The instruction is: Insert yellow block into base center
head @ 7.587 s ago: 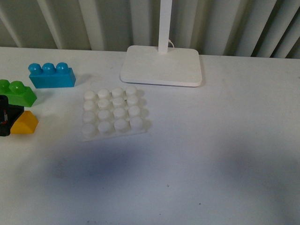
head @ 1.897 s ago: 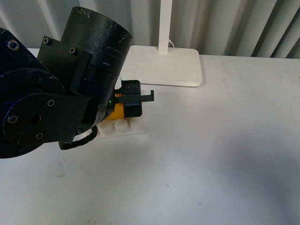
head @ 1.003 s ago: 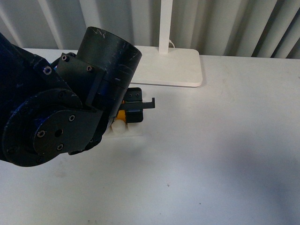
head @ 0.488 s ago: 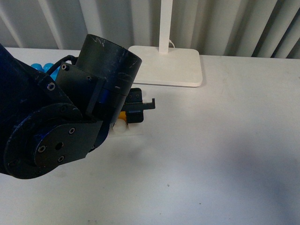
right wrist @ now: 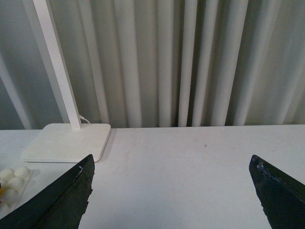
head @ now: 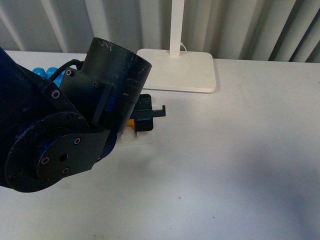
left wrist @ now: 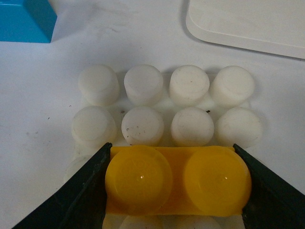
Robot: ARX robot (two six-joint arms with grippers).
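Two dark fingers (left wrist: 81, 195) of the left tool (left wrist: 177, 191) pinch the small orange-yellow two-stud plastic brick (left wrist: 177, 181) by its short ends. Brick sits level over the flat white square studded plate (left wrist: 167, 102), above the third stud row, across the two middle columns. Two rows of white studs show bare beyond it. Whether it is pressed home or only resting on the studs: cannot tell. Judged nearly done; left are a firm seat, release, retreat. Blue plastic brick (left wrist: 26, 21) lies apart on the white desk (left wrist: 119, 33). White lamp stand (head: 173, 70) beyond. Right tool (right wrist: 171, 191) spread wide, holding nothing, well away.
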